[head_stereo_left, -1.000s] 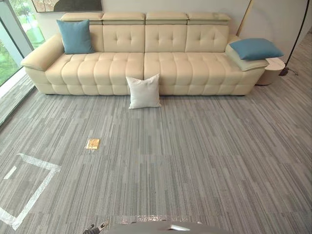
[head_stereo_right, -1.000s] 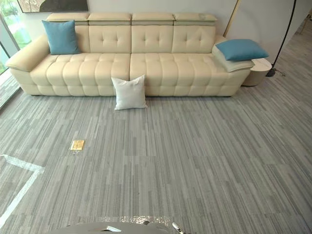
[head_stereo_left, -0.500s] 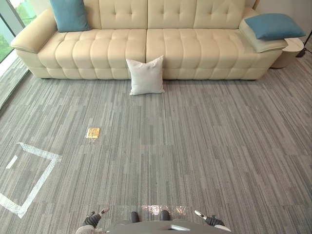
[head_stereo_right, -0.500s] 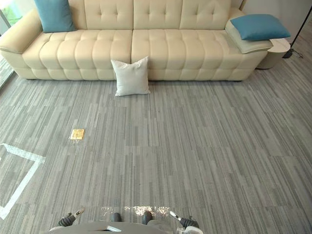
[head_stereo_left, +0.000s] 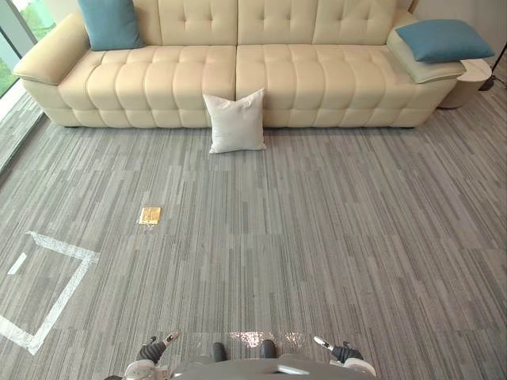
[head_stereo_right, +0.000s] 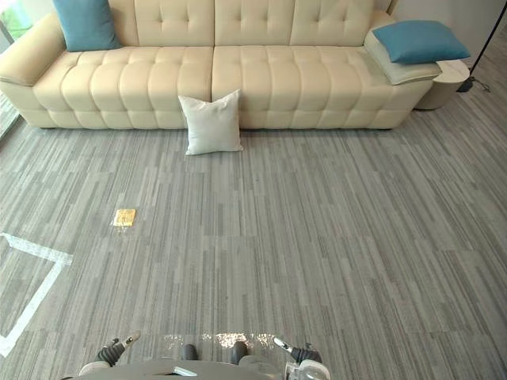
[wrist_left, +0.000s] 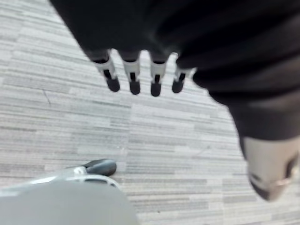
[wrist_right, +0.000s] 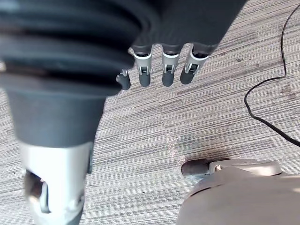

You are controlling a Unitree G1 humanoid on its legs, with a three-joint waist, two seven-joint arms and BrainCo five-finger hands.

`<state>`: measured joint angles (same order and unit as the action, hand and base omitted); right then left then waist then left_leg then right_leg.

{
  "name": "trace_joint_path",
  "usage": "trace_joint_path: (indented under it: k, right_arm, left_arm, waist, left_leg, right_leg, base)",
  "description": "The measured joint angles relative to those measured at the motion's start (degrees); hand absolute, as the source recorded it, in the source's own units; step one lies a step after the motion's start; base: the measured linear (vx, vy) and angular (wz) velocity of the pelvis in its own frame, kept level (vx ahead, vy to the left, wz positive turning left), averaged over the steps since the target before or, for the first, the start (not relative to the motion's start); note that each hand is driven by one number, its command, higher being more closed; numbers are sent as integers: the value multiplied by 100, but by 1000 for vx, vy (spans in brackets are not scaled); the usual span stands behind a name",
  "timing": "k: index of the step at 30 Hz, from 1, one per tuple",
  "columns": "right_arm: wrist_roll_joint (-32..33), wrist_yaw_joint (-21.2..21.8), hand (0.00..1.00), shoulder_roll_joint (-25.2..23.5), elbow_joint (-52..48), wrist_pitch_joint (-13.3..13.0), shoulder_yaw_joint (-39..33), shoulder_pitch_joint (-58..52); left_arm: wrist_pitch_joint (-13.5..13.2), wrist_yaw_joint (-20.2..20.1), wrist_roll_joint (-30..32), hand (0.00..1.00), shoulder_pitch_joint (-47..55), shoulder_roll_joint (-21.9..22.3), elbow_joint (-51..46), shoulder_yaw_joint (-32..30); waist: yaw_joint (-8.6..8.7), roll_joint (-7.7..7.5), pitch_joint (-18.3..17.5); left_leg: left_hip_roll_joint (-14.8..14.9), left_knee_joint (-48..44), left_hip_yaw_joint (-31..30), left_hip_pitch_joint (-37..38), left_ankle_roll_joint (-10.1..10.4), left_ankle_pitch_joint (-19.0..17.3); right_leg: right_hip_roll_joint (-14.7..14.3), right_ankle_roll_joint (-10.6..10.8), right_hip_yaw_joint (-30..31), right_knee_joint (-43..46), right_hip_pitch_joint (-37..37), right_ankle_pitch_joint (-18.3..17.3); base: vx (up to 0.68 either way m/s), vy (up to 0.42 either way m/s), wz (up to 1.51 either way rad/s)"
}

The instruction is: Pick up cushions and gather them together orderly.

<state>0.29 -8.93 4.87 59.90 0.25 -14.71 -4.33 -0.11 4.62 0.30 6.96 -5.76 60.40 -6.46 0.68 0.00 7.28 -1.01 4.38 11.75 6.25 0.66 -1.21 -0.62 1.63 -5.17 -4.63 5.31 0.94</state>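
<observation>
Cushions: three, well apart, none in either hand. Upper centre of frame: white cushion (head_stereo_left: 235, 121), upright on the grey carpet (head_stereo_left: 317, 237), leaning back against the front of the cream sofa (head_stereo_left: 182, 83), at the split between the two seat halves. Upper left corner: left blue cushion (head_stereo_left: 109, 22), upright on the seat, propped against the backrest, just beside the sofa arm. Upper right corner: right blue cushion (head_stereo_left: 444, 39), lying flat on top of the sofa's other arm. Round side table (head_stereo_left: 469, 79) just beside that end of the sofa, partly behind it. Left of centre on the carpet: small gold floor plate (head_stereo_left: 150, 214), well apart from the white cushion. Lower left: white tape outline (head_stereo_left: 59, 294) stuck on the carpet. Bottom edge, left of centre: left hand (head_stereo_left: 152, 349); bottom edge, right of centre: right hand (head_stereo_left: 342, 352); both low, far from the sofa, empty. Left wrist view: fingers (wrist_left: 132, 75) straight, side by side in a row, bare carpet past the tips. Right wrist view: same story, fingers (wrist_right: 166, 65) straight and relaxed in a row, nothing between them, carpet beyond.
</observation>
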Motion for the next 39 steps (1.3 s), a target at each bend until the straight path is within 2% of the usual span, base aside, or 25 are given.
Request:
trace_joint_path:
  k: [13,16,17,18,19,20,22,23,24,25,26,28,29,30,31,32,33,34,35,36,37,38,39]
  right_arm:
    - [232,-8,0,-106,2,-12,-177,2]
    - [301,-9,0,-164,-3,-23,-241,-4]
    - [414,-12,0,-208,-8,-32,-290,-26]
    - [453,-19,0,-224,-54,-39,-364,-55]
    - [466,-30,0,-246,-64,-44,-366,-59]
    - [498,-41,0,-210,-85,-47,-369,-36]
    - [506,-50,0,-140,-100,-47,-404,-26]
    - [506,-52,0,-133,-102,-47,-404,-8]
    - [506,-56,0,-132,-103,-47,-403,8]
    - [506,-147,0,-124,-124,-45,-394,11]
    - [506,-168,0,-120,-124,-43,-392,16]
    - [506,-214,0,-72,-178,-45,-369,27]
    - [506,-231,0,-85,-179,-45,-344,47]
    - [505,-242,0,-136,-132,-42,-347,97]
    - [506,-235,0,-247,-109,-46,-347,200]
    - [503,-232,0,-344,-106,-53,-350,244]
    - [506,-224,0,-433,-82,-53,-357,278]
    - [503,-216,0,-442,-73,-56,-379,279]
    - [500,-194,0,-433,-71,-55,-377,287]
    - [500,-159,0,-434,-119,-65,-352,290]
    - [506,-150,0,-439,-174,-74,-346,291]
    - [508,-145,0,-439,-284,-115,-340,302]
    - [508,-143,0,-436,-341,-150,-312,300]
  left_arm:
    - [1,2,-16,0,-63,-91,7,-3]
    - [1,0,-41,0,-127,-139,-11,-37]
    - [0,1,-143,0,-148,-152,-62,-133]
    - [-4,3,-192,0,-149,-144,-126,-260]
    - [-12,7,-252,0,-151,-131,-139,-310]
    - [-17,19,-308,0,-148,-84,-130,-382]
    - [-41,52,-459,0,-79,-16,-133,-404]
    - [-42,69,-471,0,-50,12,-132,-435]
    - [-42,89,-473,0,-31,33,-126,-469]
    - [-42,137,-508,0,4,72,-128,-503]
    - [-43,140,-526,0,4,78,-131,-508]
    - [-49,176,-547,0,4,132,-130,-531]
    - [-49,177,-580,0,24,153,-117,-534]
    - [-63,181,-583,0,4,96,-124,-555]
    - [-88,232,-582,0,-66,75,-129,-591]
    - [-105,246,-579,0,-137,34,-128,-599]
    - [-113,247,-580,0,-144,41,-123,-627]
    - [-98,246,-583,0,-143,50,-109,-654]
    - [-97,258,-585,0,-92,53,-117,-691]
    - [-98,256,-585,0,-66,33,-124,-686]
    - [-97,257,-587,0,-69,30,-129,-685]
    - [-97,261,-596,0,-62,28,-147,-684]
    - [-92,264,-608,0,-31,23,-148,-683]
  waist:
    - [0,-140,91]
    - [8,-197,150]
    - [-1,-246,227]
    - [-23,-300,293]
    - [-58,-295,345]
    - [-88,-267,381]
    - [-121,-118,400]
    - [-146,-112,403]
    - [-168,-113,403]
    - [-236,-107,409]
    - [-249,-101,412]
    - [-291,-12,441]
    - [-303,-31,452]
    - [-360,-137,471]
    - [-351,-244,447]
    - [-348,-299,444]
    - [-382,-342,447]
    - [-377,-353,441]
    - [-375,-390,419]
    - [-349,-419,415]
    - [-327,-420,417]
    - [-268,-395,438]
    - [-211,-373,454]
  left_leg:
    - [34,-30,8,-145,44,-30]
    - [138,-985,45,-576,234,-437]
    - [243,-1773,284,-875,378,-577]
    - [353,-2591,461,-1188,430,-619]
    - [449,-3061,567,-1417,427,-741]
    - [632,-3646,634,-1699,356,-1017]
    - [847,-3705,719,-2107,252,-1176]
    - [847,-3597,708,-2212,243,-1166]
    - [840,-3491,695,-2293,230,-1137]
    - [744,-2715,517,-2551,337,-799]
    - [718,-2480,447,-2591,364,-672]
    - [703,-1359,104,-2645,469,45]
    - [668,-1472,120,-2643,407,338]
    - [531,-1807,144,-2729,252,386]
    - [479,-2252,200,-2961,32,28]
    - [436,-2652,205,-3133,-56,-286]
    - [391,-3184,286,-3200,-185,-739]
    - [365,-3295,319,-3160,-227,-880]
    - [300,-3432,476,-2925,-355,-1156]
    - [177,-3375,575,-2503,-445,-1393]
    - [139,-3316,581,-2322,-473,-1471]
    - [103,-3175,579,-1931,-481,-1614]
    - [76,-2943,579,-1531,-486,-1651]
  right_leg:
    - [-29,-52,-57,0,-66,-23]
    - [20,-136,-228,198,-136,-221]
    - [82,-186,-290,388,-121,-362]
    - [141,-223,-299,534,-88,-491]
    - [163,-288,-296,602,-36,-591]
    - [162,-309,-304,693,11,-749]
    - [259,-245,-226,829,113,-980]
    - [315,-228,-165,849,114,-1026]
    - [370,-193,-132,856,118,-1063]
    - [584,-39,-22,848,169,-1215]
    - [638,8,-8,844,188,-1256]
    - [787,295,149,775,371,-1515]
    - [858,334,184,771,416,-1591]
    - [998,227,316,766,482,-1725]
    - [1052,206,406,982,402,-1707]
    - [1074,238,447,1377,261,-1735]
    - [1208,362,554,1958,74,-1783]
    - [1266,390,635,2177,34,-1799]
    - [1393,596,777,2982,-158,-1713]
    - [1485,989,922,4379,-628,-1288]
    - [1477,1089,919,4944,-831,-1165]
    - [1432,954,746,5999,-1234,-1212]
    - [1408,725,480,6510,-1485,-1346]
  base:
    - [-35,-16,1]
    - [16,-52,22]
    - [50,-64,30]
    - [59,-79,25]
    - [33,-58,13]
    - [65,-1,12]
    - [137,92,-2]
    - [148,128,-21]
    - [335,260,-33]
    - [375,291,-29]
    - [416,318,-31]
    - [348,291,-32]
    - [464,361,-43]
    - [407,252,-33]
    - [557,264,-22]
    - [572,242,-13]
    - [556,258,-8]
    - [635,341,-19]
    - [626,309,-27]
    - [618,272,-28]
    - [481,135,-31]
    - [374,73,-19]
    - [568,53,-16]
